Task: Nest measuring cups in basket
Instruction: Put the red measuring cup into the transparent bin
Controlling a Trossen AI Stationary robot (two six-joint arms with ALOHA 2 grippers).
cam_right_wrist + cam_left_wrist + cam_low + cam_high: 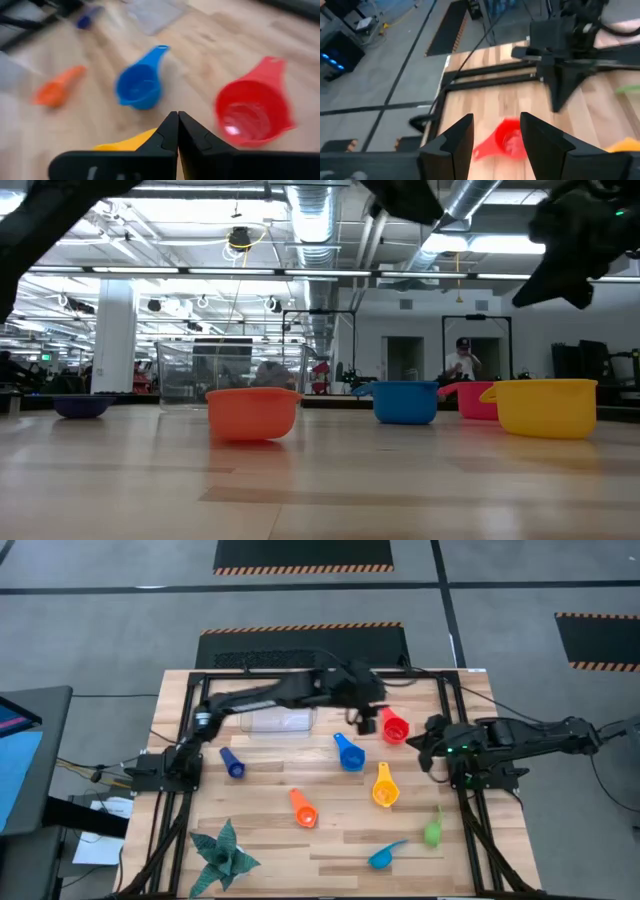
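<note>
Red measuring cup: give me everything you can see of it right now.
The red measuring cup is a round, glossy plastic cup with a short flat handle, standing upright and empty on the wooden table, right of the clear basket. Nothing touches it. The left gripper hovers over it with fingers open on either side. The right gripper, shut, moves close beside it.

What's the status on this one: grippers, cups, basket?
Left gripper open above the red cup. Right gripper shut, moving alongside. Basket empty. Nothing blocking.
</note>
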